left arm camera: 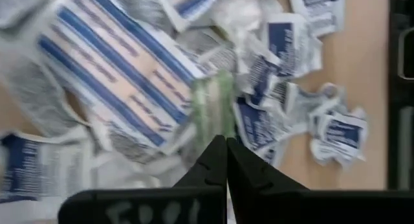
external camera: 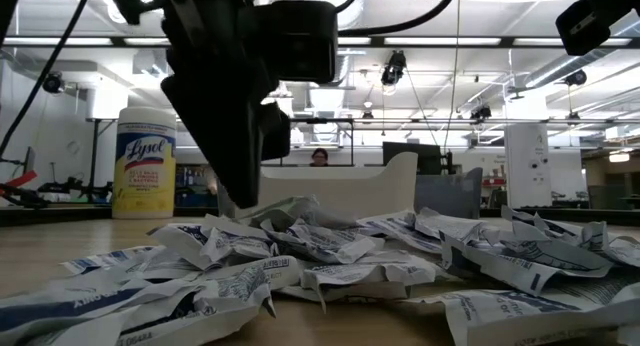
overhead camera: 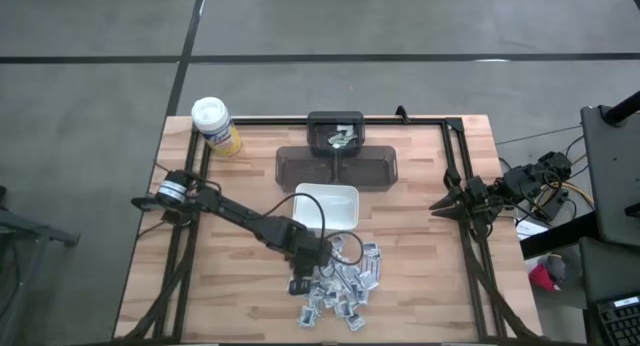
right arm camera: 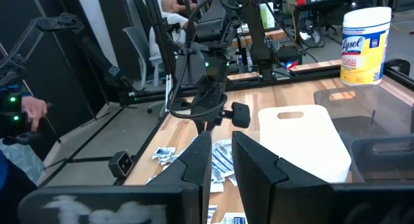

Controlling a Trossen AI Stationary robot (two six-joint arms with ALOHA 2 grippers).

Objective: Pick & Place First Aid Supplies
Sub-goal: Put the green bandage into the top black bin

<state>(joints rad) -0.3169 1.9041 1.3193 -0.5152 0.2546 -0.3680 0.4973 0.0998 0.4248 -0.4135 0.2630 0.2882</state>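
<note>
High view shows our left gripper [overhead camera: 305,269] shut just above the pile of packets [overhead camera: 345,286] at lower middle, so we should lift slowly and check we caught one

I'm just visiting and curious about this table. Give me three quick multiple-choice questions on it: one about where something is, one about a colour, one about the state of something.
1. Where does the yellow canister stand?
A. the table's far left corner
B. inside the white dish
C. on the packet pile

2. What colour is the canister's lid?
A. red
B. white
C. black

3. How are the left gripper's jaws?
A. wide open
B. shut
C. out of view

Answers:
1 A, the high view shows it at that corner, apart from the white dish and the first aid packets.
2 B, its top is white.
3 B, the left wrist view shows them pressed together over the packets.
</note>
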